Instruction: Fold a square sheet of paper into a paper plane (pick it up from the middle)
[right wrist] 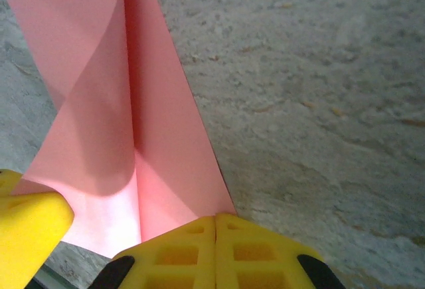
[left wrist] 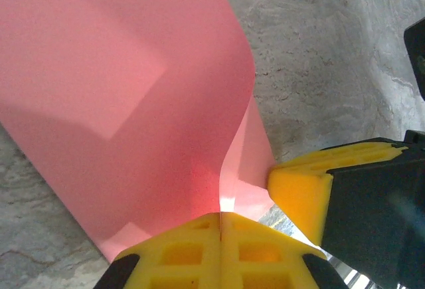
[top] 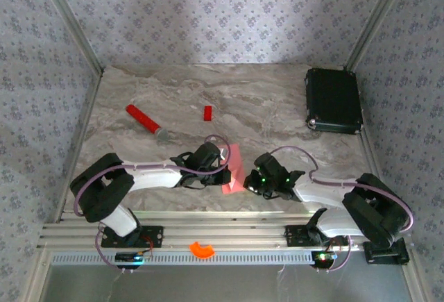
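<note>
Closest to the lens, the left gripper is clenched on the near edge of the pink paper, its two yellow tips pressed together with the sheet rising out from between them. Just beside it, the right gripper is clamped on the paper's right near corner, so both arms reach in from opposite sides and nearly meet. The paper is no flat square now: a long valley runs up its middle, a slanted flap overlaps one side, and one layer bows outward in a soft curve. The right pinch looks meant to hold the outer corner down while the loose, curling part is brought under control. I cannot tell whether the far end rests on the surface or hangs clear of it.

Around the paper stand walls covered in grey flowered wallpaper, and beneath it a table with a pale marbled top. Well beyond the paper and to its right lies a black case. Beyond the paper to its left lies a red stick with a grey tip, and a small red block sits beyond it, nearer in line. On the near side of the paper, an orange piece rests on the metal rail
</note>
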You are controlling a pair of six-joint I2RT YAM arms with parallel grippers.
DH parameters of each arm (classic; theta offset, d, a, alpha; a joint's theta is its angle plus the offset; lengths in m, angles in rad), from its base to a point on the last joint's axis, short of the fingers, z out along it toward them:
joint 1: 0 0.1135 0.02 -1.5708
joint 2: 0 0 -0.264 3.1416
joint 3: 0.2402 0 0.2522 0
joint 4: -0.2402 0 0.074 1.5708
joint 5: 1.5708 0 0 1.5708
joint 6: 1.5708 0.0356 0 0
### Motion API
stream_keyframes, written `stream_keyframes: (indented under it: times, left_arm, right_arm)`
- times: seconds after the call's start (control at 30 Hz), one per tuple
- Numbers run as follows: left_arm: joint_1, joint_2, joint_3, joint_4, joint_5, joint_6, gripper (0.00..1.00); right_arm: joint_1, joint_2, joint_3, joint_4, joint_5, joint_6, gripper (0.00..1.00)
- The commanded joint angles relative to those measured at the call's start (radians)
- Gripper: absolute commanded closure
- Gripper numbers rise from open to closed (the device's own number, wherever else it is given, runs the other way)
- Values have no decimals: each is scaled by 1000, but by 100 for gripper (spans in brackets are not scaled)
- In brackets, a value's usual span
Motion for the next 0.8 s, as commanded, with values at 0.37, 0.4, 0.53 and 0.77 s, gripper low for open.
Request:
stream_keyframes:
  times: [0.37, 0.4, 0.53, 0.77]
  left_arm:
    - [52, -23, 13, -52, 28, 57, 100]
    - [55, -22, 11, -53, 29, 57, 100]
    - [58, -23, 9, -51, 33, 59, 100]
    - [65, -8, 22, -65, 45, 74, 100]
  right_arm:
    - [4, 49, 22, -25, 11, 1, 93]
    - [4, 46, 23, -27, 11, 0, 93]
    - [4, 44, 20, -29, 10, 0, 93]
    - [4, 38, 14, -29, 11, 2, 93]
